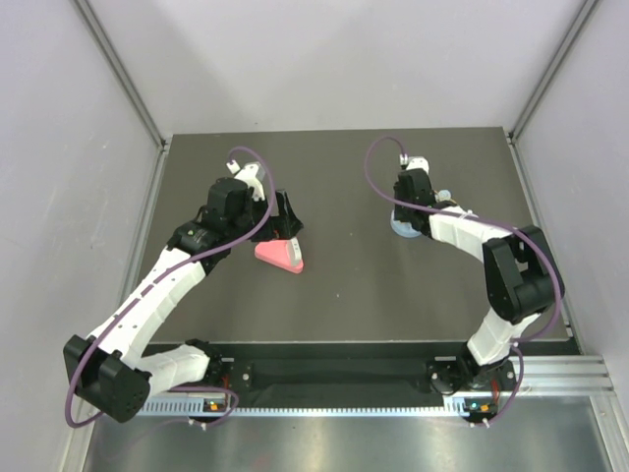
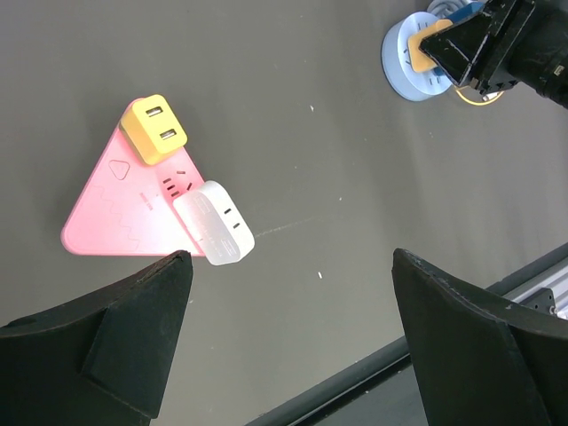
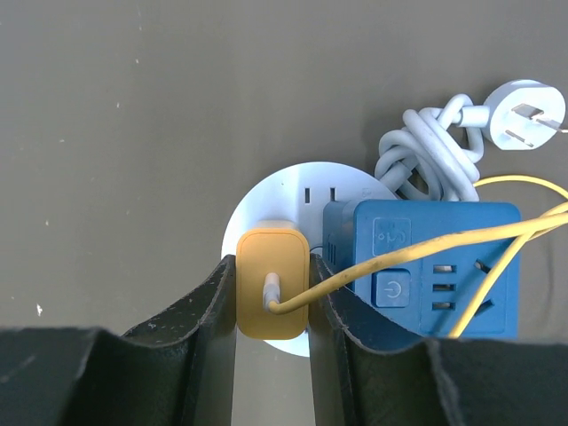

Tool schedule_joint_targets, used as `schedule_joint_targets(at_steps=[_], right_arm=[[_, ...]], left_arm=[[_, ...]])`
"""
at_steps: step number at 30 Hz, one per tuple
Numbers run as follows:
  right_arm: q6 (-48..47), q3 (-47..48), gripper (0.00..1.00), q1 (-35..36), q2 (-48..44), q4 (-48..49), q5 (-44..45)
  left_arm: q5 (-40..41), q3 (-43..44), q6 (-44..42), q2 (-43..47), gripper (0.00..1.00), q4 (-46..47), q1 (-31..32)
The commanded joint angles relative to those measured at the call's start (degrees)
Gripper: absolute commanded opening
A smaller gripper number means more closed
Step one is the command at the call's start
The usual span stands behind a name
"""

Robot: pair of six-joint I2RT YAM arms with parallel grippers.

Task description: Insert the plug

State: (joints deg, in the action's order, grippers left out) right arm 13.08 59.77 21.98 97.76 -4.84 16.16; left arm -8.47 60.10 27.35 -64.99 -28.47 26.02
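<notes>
Yellow plastic, squarish and thumbnail-sized, the plug [image 3: 266, 266] sits low and centre in the right wrist view. It is clamped between the 2 dark fingers of the right gripper [image 3: 272, 297], whose jaws are narrowed onto its sides. Its thin yellow-orange wire [image 3: 497, 232] runs out of its face towards the right edge of the frame.

The plug hangs over the lower part of a round, pale blue-white socket disc [image 3: 266, 200] on the dark grey surface [image 3: 133, 133]. Its prongs are hidden under its body, so I cannot tell whether they have entered a socket.

I judge the step in hand to be alignment over the disc, with insertion not yet confirmed. The next move calls for opening the right gripper and letting go of the plug. It must also keep the finger clear of the blue cube-shaped power strip [image 3: 426, 257] just to the right.

There is no true container here, only sockets:
- On the disc, 2 slots show bare just above the plug.
- The cube's visible outlets are unfilled.
- A pink triangular socket board [image 2: 106, 222] sits at the left of the left wrist view.
- The board carries a loose yellow block adapter [image 2: 153, 129] at its upper corner and a white adapter [image 2: 213, 222] at its lower right edge.

The left gripper [image 2: 291, 266] hovers near the board with its jaws spread wide, holding nothing.
</notes>
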Motion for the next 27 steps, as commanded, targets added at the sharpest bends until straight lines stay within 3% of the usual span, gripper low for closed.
schedule_joint_targets(at_steps=[1,18,27], right_arm=[[4.5,-4.7,0.0,0.0,3.8,-3.2,-7.6],[5.5,1.2,0.0,-0.1,7.4,-11.2,-9.7],[5.4,12.4,0.39,-0.3,5.1,-18.5,-7.6]], left_arm=[[0.6,0.9,0.6,0.9,0.98,1.5,0.0],[0.6,4.2,1.4,2.1,0.98,0.1,0.0],[0.5,4.9,1.6,4.6,0.98,-2.1,-0.1]])
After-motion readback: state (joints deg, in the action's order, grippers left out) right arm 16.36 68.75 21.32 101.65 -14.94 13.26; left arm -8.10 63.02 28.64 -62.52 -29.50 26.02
